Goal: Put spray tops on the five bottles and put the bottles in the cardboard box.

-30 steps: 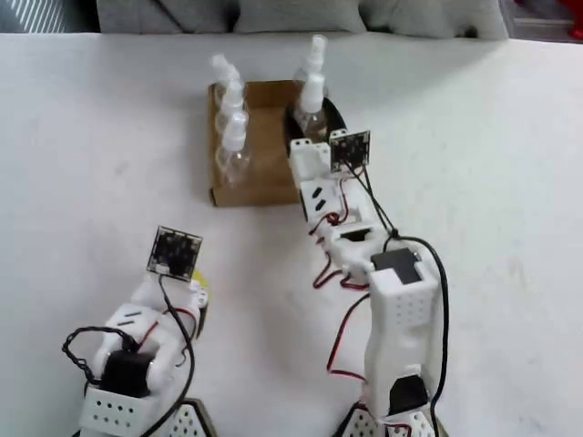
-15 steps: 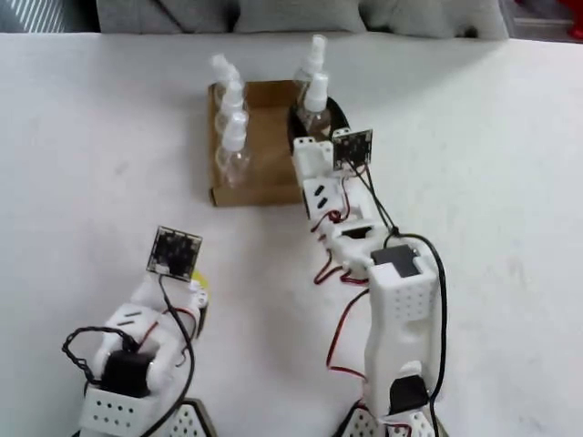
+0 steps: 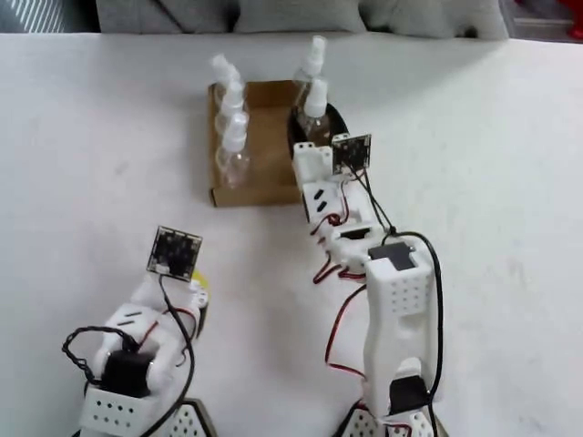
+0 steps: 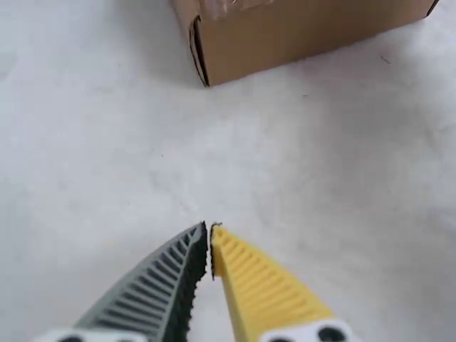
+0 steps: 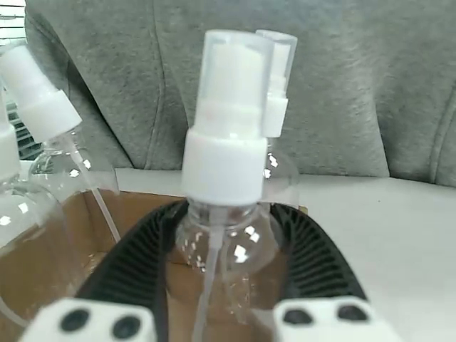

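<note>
The white worktop (image 3: 474, 137) carries one open cardboard box (image 3: 269, 146). There are five clear spray bottles, each with a white spray top. A row of three bottles (image 3: 230, 100) stands along the left wall of the box, and a fourth bottle (image 3: 314, 56) is at its far right corner. The fifth bottle (image 5: 224, 164) is at the right side of the box, where the black jaws of the right gripper (image 3: 316, 127) grip its body. The left gripper (image 4: 210, 228) has its two fingers pressed together with nothing between them, near the box.

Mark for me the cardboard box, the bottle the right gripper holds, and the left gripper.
cardboard box (image 3: 271, 168): high view, bare inner floor.
held bottle (image 5: 226, 160): right wrist view, white spray collar.
left gripper (image 4: 210, 229): left wrist view, where the shut fingertips meet.
</note>
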